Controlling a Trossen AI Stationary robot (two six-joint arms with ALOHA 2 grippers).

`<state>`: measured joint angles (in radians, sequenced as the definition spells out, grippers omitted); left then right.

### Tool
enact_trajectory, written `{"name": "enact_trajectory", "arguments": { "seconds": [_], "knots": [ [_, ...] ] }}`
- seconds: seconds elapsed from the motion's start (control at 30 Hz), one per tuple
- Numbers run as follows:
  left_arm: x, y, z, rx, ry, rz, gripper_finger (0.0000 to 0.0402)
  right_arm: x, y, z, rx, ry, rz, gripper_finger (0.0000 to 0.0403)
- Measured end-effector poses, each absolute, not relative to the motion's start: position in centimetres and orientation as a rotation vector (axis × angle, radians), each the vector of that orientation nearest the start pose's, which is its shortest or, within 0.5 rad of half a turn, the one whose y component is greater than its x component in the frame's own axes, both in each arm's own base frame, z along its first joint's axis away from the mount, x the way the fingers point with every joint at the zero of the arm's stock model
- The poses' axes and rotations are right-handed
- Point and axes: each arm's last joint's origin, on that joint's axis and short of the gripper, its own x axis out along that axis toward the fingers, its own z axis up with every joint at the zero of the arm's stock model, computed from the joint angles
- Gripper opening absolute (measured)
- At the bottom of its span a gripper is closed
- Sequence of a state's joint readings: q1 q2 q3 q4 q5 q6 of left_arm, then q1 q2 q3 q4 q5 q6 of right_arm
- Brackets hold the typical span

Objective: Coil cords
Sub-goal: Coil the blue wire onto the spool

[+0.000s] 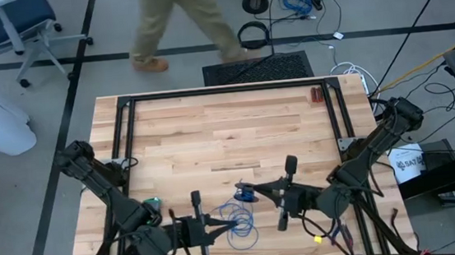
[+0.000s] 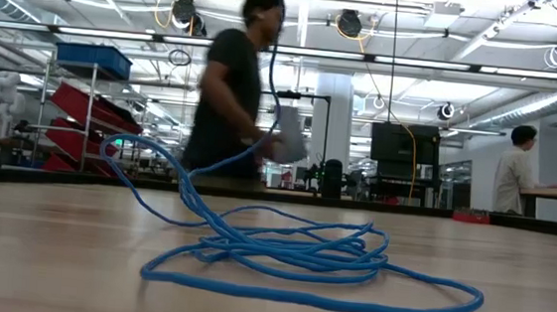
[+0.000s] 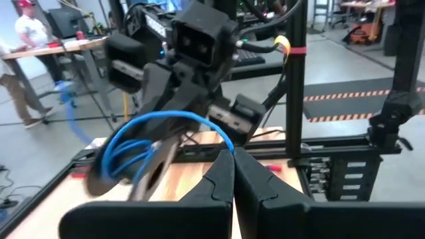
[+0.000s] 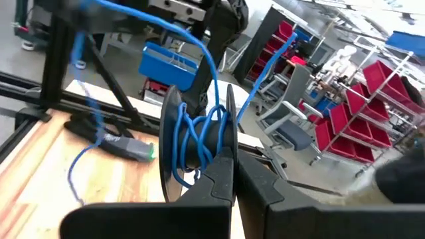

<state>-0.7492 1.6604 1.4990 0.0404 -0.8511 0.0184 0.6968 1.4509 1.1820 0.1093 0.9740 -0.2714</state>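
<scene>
Between the two grippers, one blue cord [image 1: 240, 221] was seen, loosely looped on the wooden table [image 1: 212, 137]. The left gripper [image 1: 222, 220] was closed, its fingers [image 3: 222, 182] pinching the cord high above the loose loops. The right gripper [image 1: 251, 190] was likewise closed, and a small bundle of the cord's turns [image 4: 199, 136] was pinched at its tips (wound on a dark spool). Two arms were counted, and several people [image 2: 234, 83] beyond the table.
</scene>
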Motion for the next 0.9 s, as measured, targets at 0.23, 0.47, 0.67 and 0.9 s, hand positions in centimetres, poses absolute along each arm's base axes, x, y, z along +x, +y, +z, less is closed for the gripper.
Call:
{"name": "enact_trajectory", "arguments": {
  "seconds": [0.23,0.47,0.67,0.9],
  "knots": [
    [32.3,-23.6,36.6,0.081,0.046,0.063,0.0001,26.4,18.7,34.5,-0.342,0.141,-0.317,0.0000],
    [35.4,-22.3,34.5,0.064,0.043,0.076,0.0001,26.4,18.7,35.1,-0.285,0.098,-0.324,0.0000],
    [37.0,-21.4,33.3,0.067,0.051,0.115,0.0001,26.4,18.8,35.2,-0.251,0.082,-0.323,0.0000],
    [37.5,-21.1,32.3,0.104,0.103,0.130,0.0001,26.1,19.1,35.5,-0.231,0.062,-0.309,0.0000]
  ]
}}
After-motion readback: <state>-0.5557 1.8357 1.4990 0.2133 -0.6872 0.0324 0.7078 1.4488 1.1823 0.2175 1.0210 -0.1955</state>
